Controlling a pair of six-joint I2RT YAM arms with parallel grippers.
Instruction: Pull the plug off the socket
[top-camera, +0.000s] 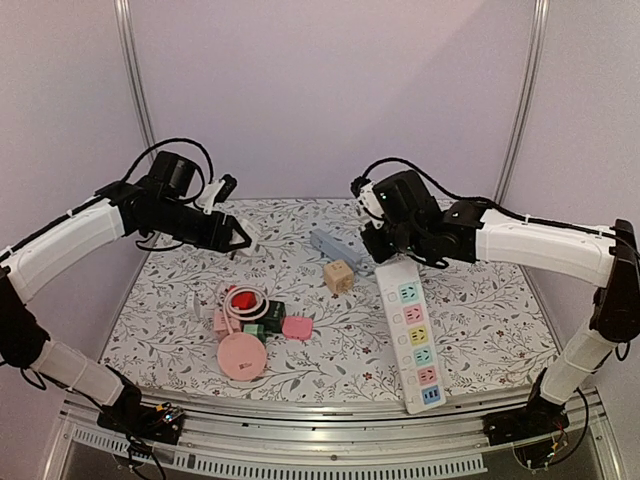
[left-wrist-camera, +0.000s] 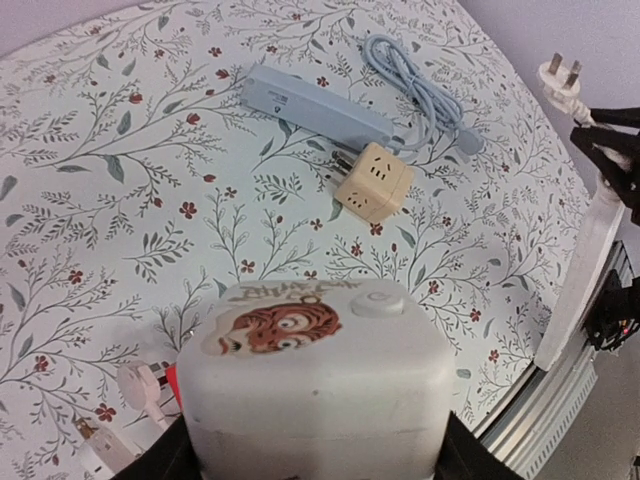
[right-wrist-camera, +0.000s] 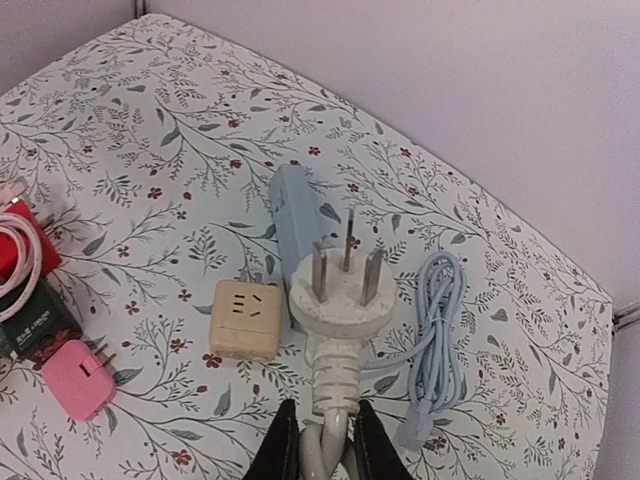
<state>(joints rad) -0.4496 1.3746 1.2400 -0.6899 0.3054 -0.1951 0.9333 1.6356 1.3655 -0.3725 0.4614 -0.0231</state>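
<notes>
Grips the white plug (right-wrist-camera: 337, 300) by its neck in the closed right gripper (right-wrist-camera: 322, 432), prongs bare near the beige cube (right-wrist-camera: 242, 320), clamps the tiger-sticker socket (left-wrist-camera: 315, 390) in the half-spread left gripper (top-camera: 236, 234), so seems already pulled.

Our right gripper (right-wrist-camera: 322, 445) sits at the bottom edge, its dark fingers (right-wrist-camera: 283, 450) closed on the white cord just below a round white plug (right-wrist-camera: 338, 300). The plug's three pins point up and away from us (all bare metal). Behind it lies a pale blue power strip (right-wrist-camera: 293, 215), with a coiled blue cable (right-wrist-camera: 437, 330) to the right. A beige cube adapter (right-wrist-camera: 243, 320) rests just left of the plug on the flowered table (right-wrist-camera: 150, 150), and a pink adapter (right-wrist-camera: 78, 378) lies lower left.
</notes>
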